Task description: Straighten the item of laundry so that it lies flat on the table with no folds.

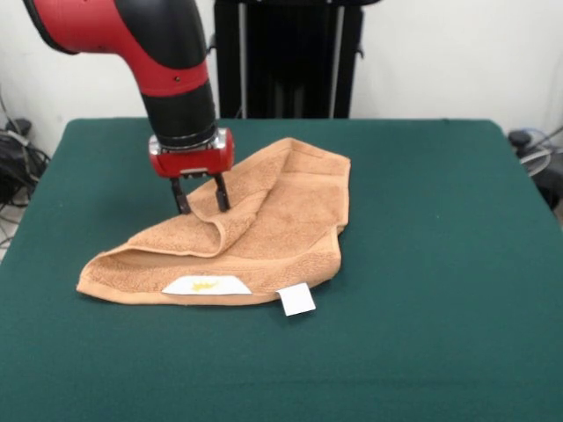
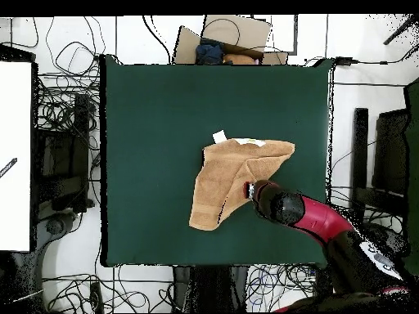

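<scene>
The white tags [image 1: 296,299] are lying nearest, on the folded towel [image 1: 264,229] mid-table [image 1: 422,264], while the gripper [image 1: 201,195], fingers wide apart, is straddling the folded-over flap's edge and should be pinching only that top layer.

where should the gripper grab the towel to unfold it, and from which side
Probably the folded-over flap's raised edge, coming straight down from above. The towel lies doubled, the flap peaking in a ridge right below the gripper, whose fingers stand open over it. Pulling it out over the bare table should open the fold.
</scene>
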Motion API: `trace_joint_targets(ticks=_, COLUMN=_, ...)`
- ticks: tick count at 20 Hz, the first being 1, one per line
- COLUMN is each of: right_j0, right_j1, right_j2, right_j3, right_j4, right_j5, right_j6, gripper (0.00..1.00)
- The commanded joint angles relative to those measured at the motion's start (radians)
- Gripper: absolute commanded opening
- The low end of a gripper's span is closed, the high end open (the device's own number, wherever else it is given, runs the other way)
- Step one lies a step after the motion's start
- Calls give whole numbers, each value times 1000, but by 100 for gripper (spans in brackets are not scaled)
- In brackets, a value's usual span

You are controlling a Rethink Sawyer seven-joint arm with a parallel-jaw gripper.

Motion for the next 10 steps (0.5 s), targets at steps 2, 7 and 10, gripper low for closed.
trace_joint_targets(ticks=2, right_j0=18, right_j1=4, right_j2=88, right_j3=-15, right_j4=-43, right_j5=42, right_j6=28, gripper=100)
trace_joint_targets(ticks=7, right_j0=16, right_j1=-44, right_j2=93, right_j3=2, right_j4=-25, right_j5=89, right_j6=24, gripper=100)
trace_joint_targets(ticks=10, right_j0=12, right_j1=-71, right_j2=95, right_j3=15, right_j4=-20, right_j5=109, right_j6=20, gripper=100)
